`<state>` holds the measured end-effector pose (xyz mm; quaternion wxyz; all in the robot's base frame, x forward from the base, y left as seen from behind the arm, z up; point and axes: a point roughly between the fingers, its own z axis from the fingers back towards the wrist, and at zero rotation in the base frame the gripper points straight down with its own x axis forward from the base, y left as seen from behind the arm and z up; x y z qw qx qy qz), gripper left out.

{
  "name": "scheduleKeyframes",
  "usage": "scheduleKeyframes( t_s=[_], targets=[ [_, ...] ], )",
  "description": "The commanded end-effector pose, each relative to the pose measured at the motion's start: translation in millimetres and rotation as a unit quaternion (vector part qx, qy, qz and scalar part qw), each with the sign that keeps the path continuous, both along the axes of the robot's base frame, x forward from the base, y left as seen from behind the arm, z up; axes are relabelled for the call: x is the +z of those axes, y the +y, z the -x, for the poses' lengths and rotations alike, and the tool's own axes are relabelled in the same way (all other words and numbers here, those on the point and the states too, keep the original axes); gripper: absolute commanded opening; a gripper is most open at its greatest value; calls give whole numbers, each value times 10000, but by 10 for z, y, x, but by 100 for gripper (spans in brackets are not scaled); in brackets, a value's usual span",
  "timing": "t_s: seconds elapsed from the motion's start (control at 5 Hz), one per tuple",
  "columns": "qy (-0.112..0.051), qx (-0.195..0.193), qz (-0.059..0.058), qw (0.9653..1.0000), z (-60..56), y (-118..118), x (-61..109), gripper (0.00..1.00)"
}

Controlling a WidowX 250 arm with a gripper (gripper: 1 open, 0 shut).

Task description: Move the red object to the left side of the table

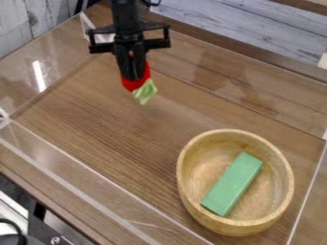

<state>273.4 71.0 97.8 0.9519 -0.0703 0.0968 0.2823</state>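
Here, surface: a brown wood-grain surface (pixel 115 144) filled the view, fenced by low clear acrylic walls (pixel 32 72) that caught pale glare along their edges.
Room: behind the far wall ran a strip of whitish planks (pixel 255 19); little else of the room showed.
Gripper: a black gripper (pixel 134 84) hung from above over the upper left part of the surface, pointing steeply down, with a black crossbar just above it.
Jaws: pressed together, pinching the red object.
Red object: the red object (pixel 134 80) sat between the jaws, lifted clear of the wood, in the left half of the view.
Orientation: its long axis ran tilted from upper left to lower right, red body up in the jaws, light green leafy end (pixel 147 92) pointing down and to the right.
Other things: a round light wooden bowl (pixel 236 182) stood at the lower right, well apart from the gripper, with a flat green block (pixel 232 184) lying slantwise inside it.
In the way: bare wood lay beneath and to the left of the gripper.
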Motion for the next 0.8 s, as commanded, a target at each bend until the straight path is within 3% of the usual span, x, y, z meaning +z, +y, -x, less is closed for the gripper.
scheduleKeyframes(
  t_s=[0.0,0.4,0.6],
  targets=[
    [-237,-178,-34,9996,-134,24,151,0],
    [-109,181,37,9998,-201,-49,155,0],
    [-43,175,60,9998,-157,-204,76,0]
  ],
)
